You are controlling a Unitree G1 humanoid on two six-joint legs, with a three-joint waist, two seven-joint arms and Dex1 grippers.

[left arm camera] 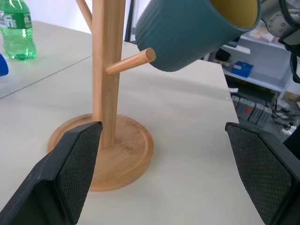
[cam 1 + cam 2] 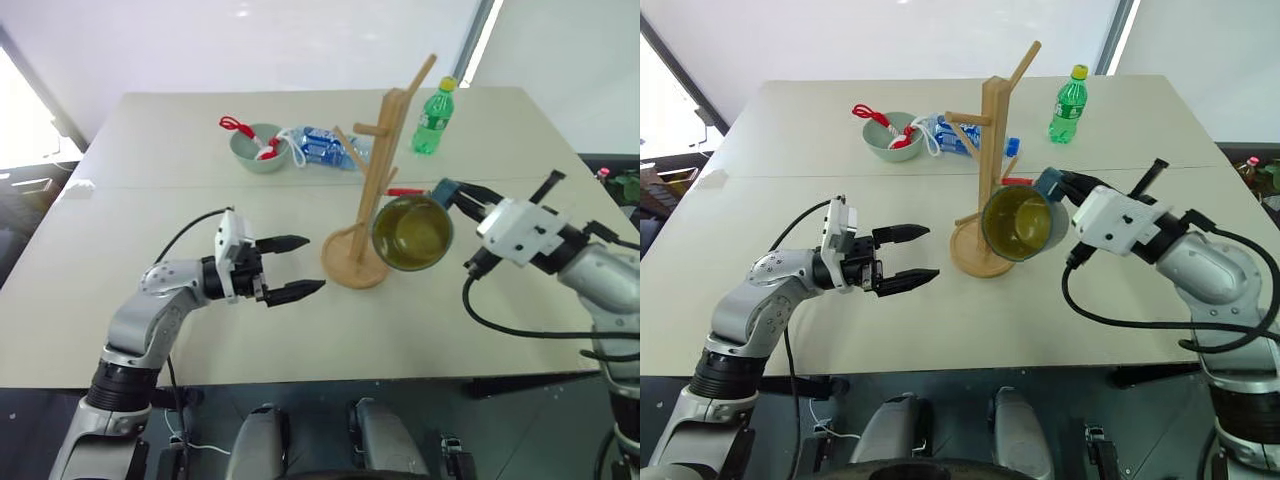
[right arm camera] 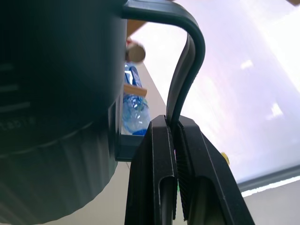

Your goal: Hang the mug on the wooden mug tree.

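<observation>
Right gripper [image 3: 174, 140], clamped on the loop handle of the blue-grey, yellow-lined mug [image 2: 412, 233], holds it tipped sideways just beside the light-wood mug tree [image 2: 372, 190] (left gripper [image 2: 293, 267] gapes, idle).

blue-grey ribbed mug [image 2: 412, 232], yellow inside

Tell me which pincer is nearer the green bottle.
Right. The right pincer, shut on the mug handle, sits below the green bottle. The left pincer, open, hangs across the mug tree, farther off.
</observation>
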